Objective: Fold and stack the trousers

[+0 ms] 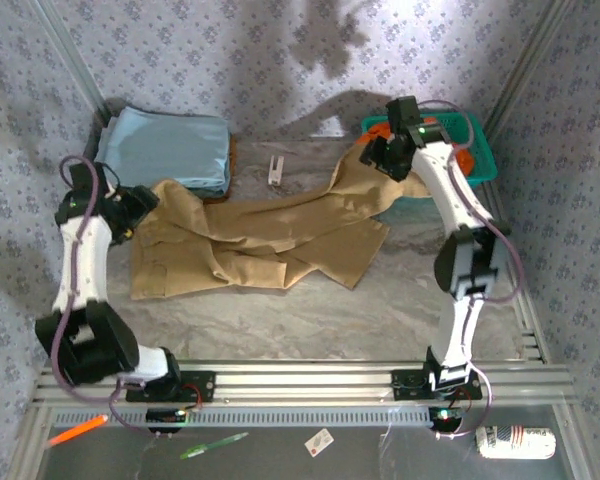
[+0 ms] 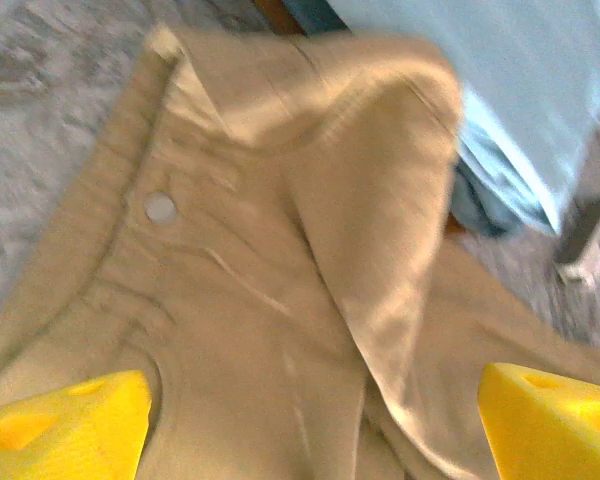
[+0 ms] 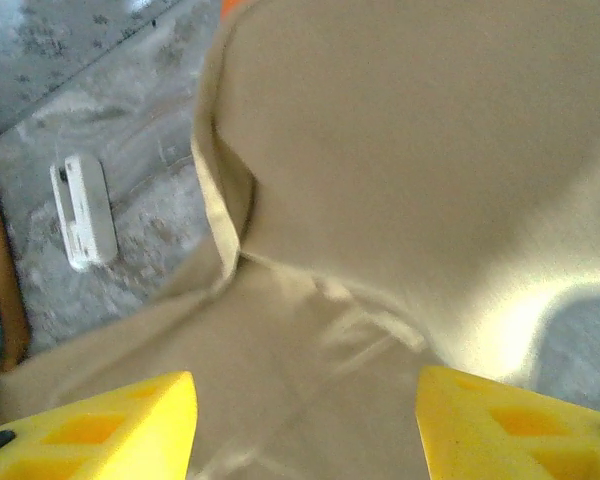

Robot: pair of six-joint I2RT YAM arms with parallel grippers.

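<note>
the left tool (image 2: 310, 420) hangs open and empty, yellow fingers (image 2: 60, 425) spread over the waistband of the trousers (image 1: 260, 235) — soft, creased khaki cotton with a small round button (image 2: 160, 208). the right tool (image 3: 305, 420) is open too, gripping nothing, above a leg draped onto the green basket (image 1: 485, 160). one tool at each end probably suits pulling the cloth flat. the trousers sprawl across the grey bench (image 1: 310, 320), rumpled (not yet folded), waist just beside the light blue folded cloth (image 1: 170, 145).
</note>
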